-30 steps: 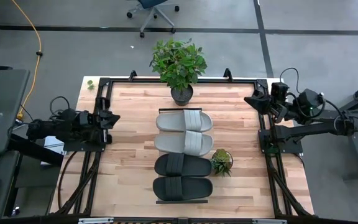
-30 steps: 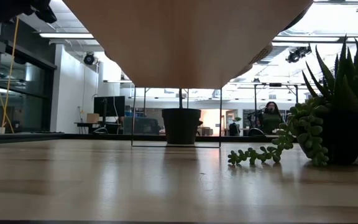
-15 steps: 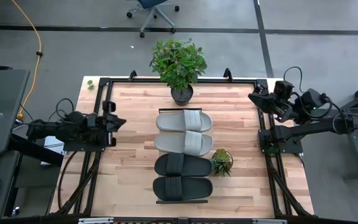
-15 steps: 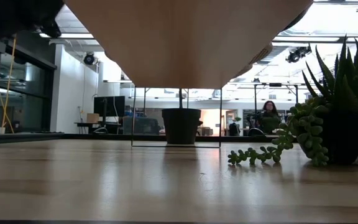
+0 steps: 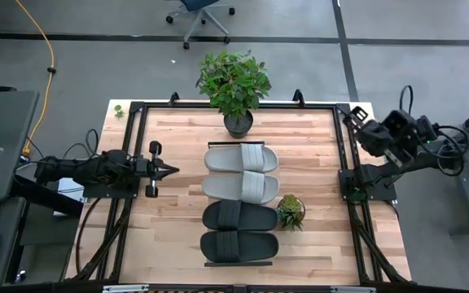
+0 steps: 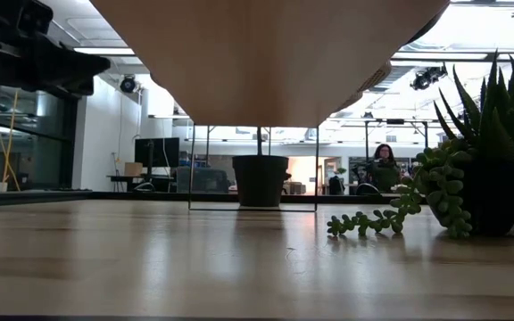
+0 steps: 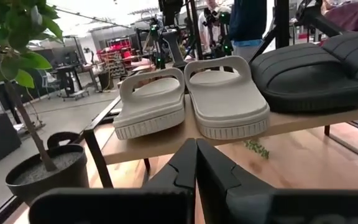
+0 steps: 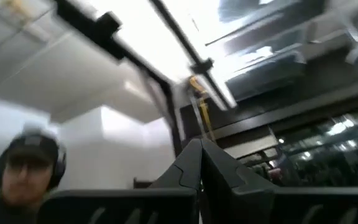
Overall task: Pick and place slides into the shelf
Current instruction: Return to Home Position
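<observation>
4 slides (image 5: 240,188) lying side by side in 1 row on shelf (image 7: 303,121), at table centre.
2 light grey slides (image 5: 241,158) sitting at end nearest leafy potted plant (image 5: 234,81); 2 black slides (image 5: 238,244) at opposite end.
Wide ribbed straps and open toes showing.
Left gripper (image 5: 169,169) hovering at table's left side, aiming at shelf, fingers pressed together, gripping nothing.
Right gripper (image 5: 357,122) hanging at right rear corner, tilting upward, fingers together, empty.

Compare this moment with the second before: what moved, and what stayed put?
The left hand, shut and empty, came in from the left edge of the table and now points at the shelf. The right hand, also shut, drew back past the right edge. Nothing was taken or released. The four slides stayed in their row on the shelf.
</observation>
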### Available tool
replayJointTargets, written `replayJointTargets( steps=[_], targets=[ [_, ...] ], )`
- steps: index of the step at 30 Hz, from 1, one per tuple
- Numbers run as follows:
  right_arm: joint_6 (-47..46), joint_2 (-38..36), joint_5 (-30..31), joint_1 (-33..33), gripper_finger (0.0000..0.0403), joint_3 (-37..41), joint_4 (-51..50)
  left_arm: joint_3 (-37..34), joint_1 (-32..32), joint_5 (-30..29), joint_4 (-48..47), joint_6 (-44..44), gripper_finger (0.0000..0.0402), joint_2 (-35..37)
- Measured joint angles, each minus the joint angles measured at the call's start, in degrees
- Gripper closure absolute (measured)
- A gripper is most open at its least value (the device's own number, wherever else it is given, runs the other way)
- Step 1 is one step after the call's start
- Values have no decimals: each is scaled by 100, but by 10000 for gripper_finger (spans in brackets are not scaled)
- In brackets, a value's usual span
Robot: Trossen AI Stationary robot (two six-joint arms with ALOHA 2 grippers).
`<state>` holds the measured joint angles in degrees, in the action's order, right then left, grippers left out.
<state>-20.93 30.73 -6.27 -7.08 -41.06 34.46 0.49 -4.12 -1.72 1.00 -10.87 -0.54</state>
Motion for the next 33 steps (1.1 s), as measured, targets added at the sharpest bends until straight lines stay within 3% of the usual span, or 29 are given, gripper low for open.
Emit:
replayJointTargets(
  steps=[5, 9, 17, 23, 30, 33],
  targets=[
    [971, -161, -736, -161, 403, -2, -146, 5, 0, -1, 1, -233, 401, -7],
    [1620, -432, -529, -156, 403, -2, -944, 5, 0, -26, 4, -585, 401, -9],
    [1883, -1013, -275, -155, 403, 59, -1754, 5, 0, -31, 4, -686, 401, -9],
    [2081, -1822, 230, -154, 403, 1049, -1357, 5, 0, -42, 6, -686, 401, -9],
    [2040, -3021, 252, -154, 403, 2342, -551, 7, 0, -42, 6, -686, 401, -9],
    [2170, -3035, 320, -154, 403, 2688, -279, 7, 0, -39, 8, -686, 401, -9]
  ],
)
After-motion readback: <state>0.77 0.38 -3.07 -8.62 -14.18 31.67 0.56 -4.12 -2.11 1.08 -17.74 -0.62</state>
